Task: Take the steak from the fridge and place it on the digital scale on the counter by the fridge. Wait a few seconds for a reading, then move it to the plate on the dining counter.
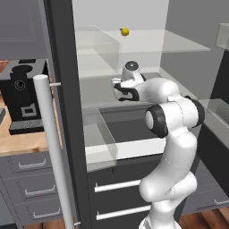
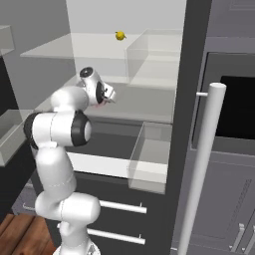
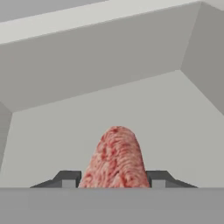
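We have the gripper [image 3: 114,181] clamped on the steak [image 3: 116,159]: in the hand view both dark fingertips [image 3: 68,178] sit tight against the sides of the pinkish-red slab, which sticks out forward between them toward the white back wall of the fridge [image 1: 67,112]

From the left base view we see the arm reaching into the open fridge, hand [image 1: 127,87] at the level of the middle shelf [image 1: 96,89]. The fingers themselves are hidden behind the wrist there, so we can't confirm contact from that side

Right base view shows the hand [image 2: 99,92] over the same shelf [image 2: 139,107], with a small reddish patch just below the wrist, which we take to be the steak [image 2: 101,104]. We can't tell whether it is lifted off the shelf or touching it

Small yellow ball [image 1: 125,31] sits on the upper glass shelf, above and well apart from the hand; same ball [image 2: 120,35] in the right view

Fridge door stands open; long silver bar handle [image 1: 51,147] in the foreground on the left view. Black coffee machine [image 1: 24,96] on the wood counter [image 1: 27,141] left of the fridge. Clear bin [image 2: 149,157] below the middle shelf, drawers with bar pulls [image 1: 118,185] underneath
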### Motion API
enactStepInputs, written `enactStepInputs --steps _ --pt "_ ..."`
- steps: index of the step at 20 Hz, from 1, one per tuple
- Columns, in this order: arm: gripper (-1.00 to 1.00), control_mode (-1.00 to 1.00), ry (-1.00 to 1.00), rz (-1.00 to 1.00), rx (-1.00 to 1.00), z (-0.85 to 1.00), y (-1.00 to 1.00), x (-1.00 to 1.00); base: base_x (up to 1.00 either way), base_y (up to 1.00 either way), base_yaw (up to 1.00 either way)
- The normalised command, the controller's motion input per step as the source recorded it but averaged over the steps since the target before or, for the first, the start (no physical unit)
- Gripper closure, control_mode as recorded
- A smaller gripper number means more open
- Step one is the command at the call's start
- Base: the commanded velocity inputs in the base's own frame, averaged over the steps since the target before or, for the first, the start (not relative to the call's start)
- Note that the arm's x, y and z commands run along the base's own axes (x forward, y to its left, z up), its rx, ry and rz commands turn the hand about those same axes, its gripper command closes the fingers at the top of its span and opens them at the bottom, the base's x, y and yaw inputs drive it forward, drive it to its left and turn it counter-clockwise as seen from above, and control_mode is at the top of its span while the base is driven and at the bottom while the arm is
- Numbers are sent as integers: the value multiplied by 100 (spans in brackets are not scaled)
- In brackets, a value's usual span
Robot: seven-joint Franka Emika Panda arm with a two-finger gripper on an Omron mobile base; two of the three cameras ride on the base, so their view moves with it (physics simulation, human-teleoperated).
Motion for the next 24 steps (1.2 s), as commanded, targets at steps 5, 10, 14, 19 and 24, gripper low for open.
enactStepInputs --steps 5,10,14,19,24 --pt "100 -100 0 0 11 28 -9 -100 0 0 0" --pt "100 -100 0 0 9 49 -6 -100 0 0 0" --pt "100 -100 0 0 1 80 0 -100 0 0 0" --pt "100 -100 0 1 0 61 0 -100 0 0 0" --pt "100 -100 0 3 0 9 0 -100 0 0 0"
